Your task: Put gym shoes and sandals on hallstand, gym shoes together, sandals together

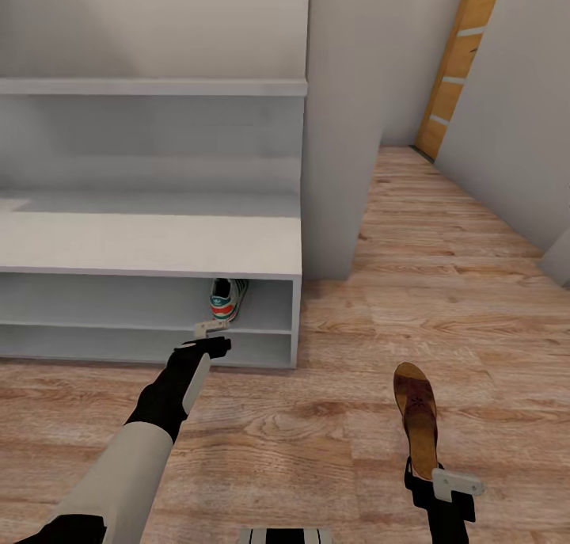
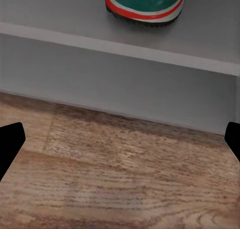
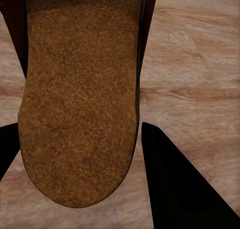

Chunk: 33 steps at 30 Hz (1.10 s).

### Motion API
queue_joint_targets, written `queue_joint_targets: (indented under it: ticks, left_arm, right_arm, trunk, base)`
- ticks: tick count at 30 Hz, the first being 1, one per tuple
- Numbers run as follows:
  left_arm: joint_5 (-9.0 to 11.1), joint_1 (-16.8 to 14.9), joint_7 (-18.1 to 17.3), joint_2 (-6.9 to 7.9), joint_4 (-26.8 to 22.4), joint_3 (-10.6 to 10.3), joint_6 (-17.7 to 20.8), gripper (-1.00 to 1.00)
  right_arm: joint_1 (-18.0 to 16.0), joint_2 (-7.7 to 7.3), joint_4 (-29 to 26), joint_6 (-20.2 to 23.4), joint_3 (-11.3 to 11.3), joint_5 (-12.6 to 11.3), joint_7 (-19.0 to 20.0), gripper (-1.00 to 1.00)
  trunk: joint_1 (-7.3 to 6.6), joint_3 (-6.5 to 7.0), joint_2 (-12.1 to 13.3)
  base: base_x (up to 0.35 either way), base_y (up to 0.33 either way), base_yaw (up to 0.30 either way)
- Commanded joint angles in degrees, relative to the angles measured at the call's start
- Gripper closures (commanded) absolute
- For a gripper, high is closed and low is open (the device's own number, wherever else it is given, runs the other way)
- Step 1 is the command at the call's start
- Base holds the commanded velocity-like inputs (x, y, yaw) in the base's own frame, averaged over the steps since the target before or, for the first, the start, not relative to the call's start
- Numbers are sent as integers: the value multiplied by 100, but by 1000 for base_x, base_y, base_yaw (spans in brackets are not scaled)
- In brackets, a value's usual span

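Right gripper (image 1: 438, 481) sits nearest, low at about five o'clock in the head view, with its fingers to either side of the heel of a sandal (image 1: 417, 417). In the right wrist view the cork footbed of that sandal (image 3: 80, 99) fills the gap between the two dark fingers (image 3: 175, 189). They look closed onto the heel, though I cannot tell whether they are pressing. The sandal points toward twelve o'clock over the corridor floor (image 1: 443, 306); whether it is lifted is unclear.

Left gripper (image 1: 210, 336) is stretched forward at about seven o'clock, just in front of the hallstand (image 1: 150, 243), with its jaws spread wide and nothing between them. Beyond it a gym shoe (image 1: 228, 298) rests on the upper open shelf near the right end, its heel toward the camera; the left wrist view shows the gym shoe (image 2: 145, 4) on that shelf.

My judgement: one sneaker is shelved and the sandal is the step in hand. Next, the right arm must carry it toward eleven o'clock and onto the rack.
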Motion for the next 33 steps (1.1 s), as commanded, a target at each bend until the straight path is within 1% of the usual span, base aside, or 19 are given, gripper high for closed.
queue_joint_targets:
  ticks: [1, 33]
  left_arm:
    - [-1, 1, 0, -1, -1, -4, 0, -100]
    - [-33, 20, 0, -4, -112, -42, -7, -100]
  right_arm:
    - [0, 1, 0, -7, -2, -20, 4, 100]
    - [0, 1, 11, -4, -4, -19, -36, 100]
  trunk:
    - [0, 0, 0]
    - [0, 0, 0]
  base:
    - [0, 0, 0]
    - [0, 0, 0]
